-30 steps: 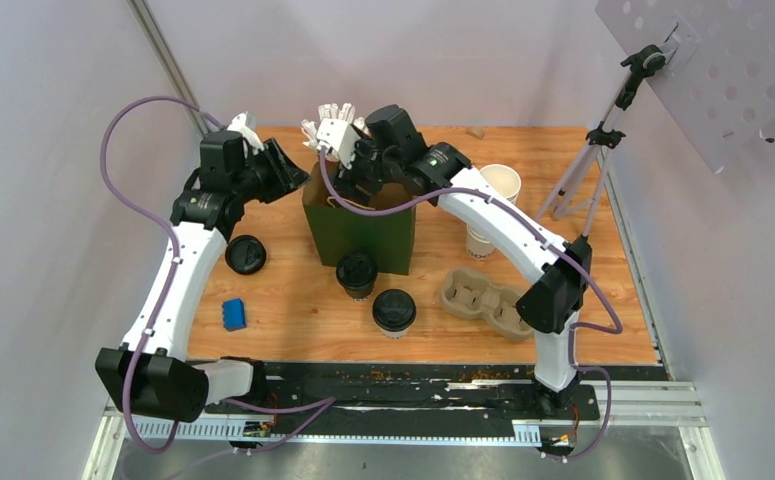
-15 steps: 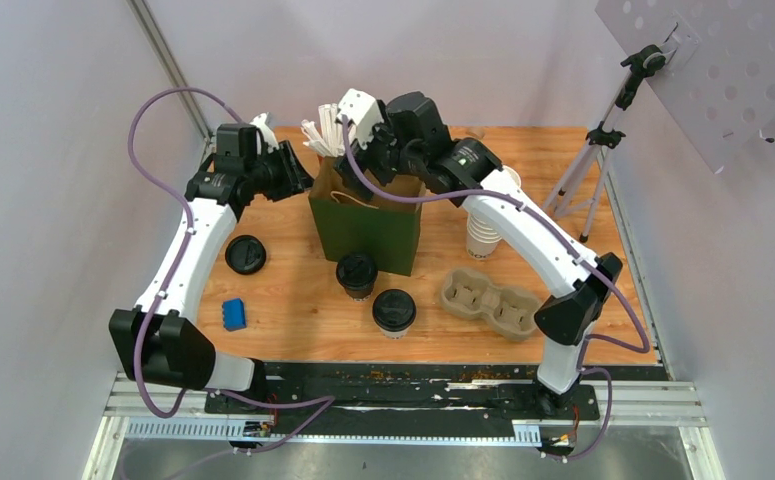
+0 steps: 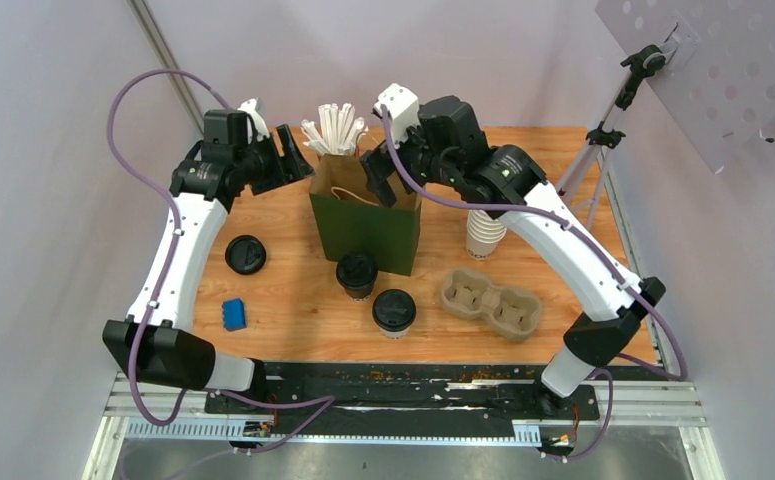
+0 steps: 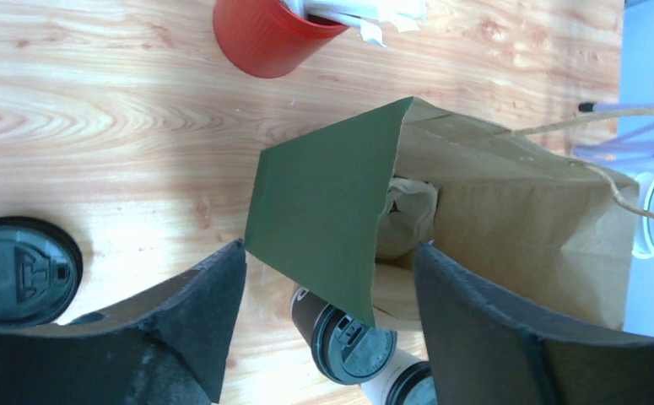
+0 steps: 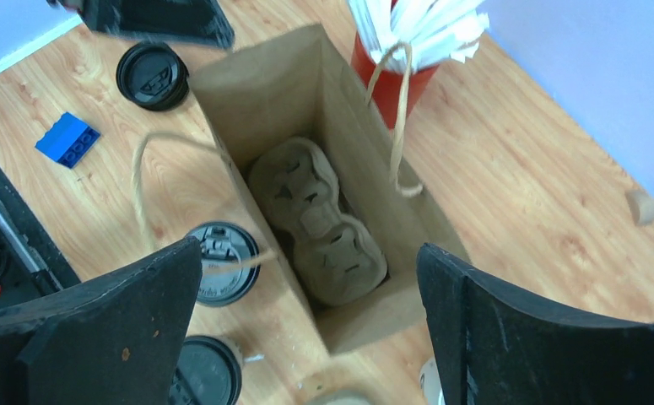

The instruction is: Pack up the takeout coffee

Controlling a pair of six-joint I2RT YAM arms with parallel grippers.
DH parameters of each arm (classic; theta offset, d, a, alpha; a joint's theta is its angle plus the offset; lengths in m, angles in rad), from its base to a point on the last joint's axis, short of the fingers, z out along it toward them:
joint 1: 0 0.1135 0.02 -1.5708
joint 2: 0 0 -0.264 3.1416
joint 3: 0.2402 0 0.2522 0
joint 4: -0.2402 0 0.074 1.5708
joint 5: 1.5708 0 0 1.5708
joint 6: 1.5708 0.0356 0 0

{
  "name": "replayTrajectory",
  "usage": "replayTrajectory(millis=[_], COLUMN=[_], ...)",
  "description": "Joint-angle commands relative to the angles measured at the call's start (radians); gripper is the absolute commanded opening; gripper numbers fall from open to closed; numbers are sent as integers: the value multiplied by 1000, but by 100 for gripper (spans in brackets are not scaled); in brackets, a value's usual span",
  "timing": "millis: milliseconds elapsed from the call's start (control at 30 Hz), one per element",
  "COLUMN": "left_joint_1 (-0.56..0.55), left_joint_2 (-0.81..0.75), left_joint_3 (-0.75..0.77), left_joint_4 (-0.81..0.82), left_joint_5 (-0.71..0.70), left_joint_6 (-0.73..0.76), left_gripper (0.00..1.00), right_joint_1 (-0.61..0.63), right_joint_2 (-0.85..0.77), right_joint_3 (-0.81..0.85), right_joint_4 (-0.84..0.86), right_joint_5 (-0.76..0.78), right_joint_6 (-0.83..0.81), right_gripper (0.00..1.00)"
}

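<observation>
Two takeout coffees, white cups with black sip lids [image 3: 357, 274] [image 3: 394, 310], stand on the table in front of the green paper bag [image 3: 363, 225]. The bag is upright and open, with a pulp cup carrier [image 5: 319, 224] lying at its bottom. My left gripper [image 3: 293, 165] [image 4: 327, 278] is open at the bag's left rim, the green wall [image 4: 323, 219] between its jaws and untouched. My right gripper [image 3: 388, 180] [image 5: 308, 249] hangs wide open above the bag's mouth, holding nothing. Both coffees [image 5: 220, 261] [image 5: 205, 371] show beside the bag in the right wrist view.
A red cup of wrapped straws [image 3: 335, 130] stands behind the bag. A stack of lidless white cups [image 3: 483, 235] and a second pulp carrier [image 3: 490, 303] sit to the right. A loose black lid [image 3: 246, 254] and a blue brick [image 3: 233, 314] lie left. A tripod [image 3: 588, 160] stands far right.
My right gripper has lifted out of the bag's mouth, moved right and opened wide. The left gripper's jaws have widened at the bag's left rim.
</observation>
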Motion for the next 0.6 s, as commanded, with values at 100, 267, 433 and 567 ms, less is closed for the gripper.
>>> replayTrajectory(millis=[100, 267, 433, 567], left_joint_1=[3, 3, 3, 3], left_joint_2=[-103, -162, -191, -226], left_joint_3=[63, -4, 4, -47], left_joint_4=[-140, -167, -214, -203], left_joint_5=[-159, -184, -227, -210], left_joint_6=[-20, -68, -66, -64], left_gripper=[93, 100, 100, 100], right_joint_1=[3, 46, 104, 205], right_joint_2=[-214, -378, -440, -398], right_joint_3=[-147, -410, -556, -642], right_joint_4=[-110, -72, -56, -19], right_joint_5=[57, 59, 52, 55], right_joint_6=[182, 207, 297, 340], right_gripper=[90, 83, 72, 64])
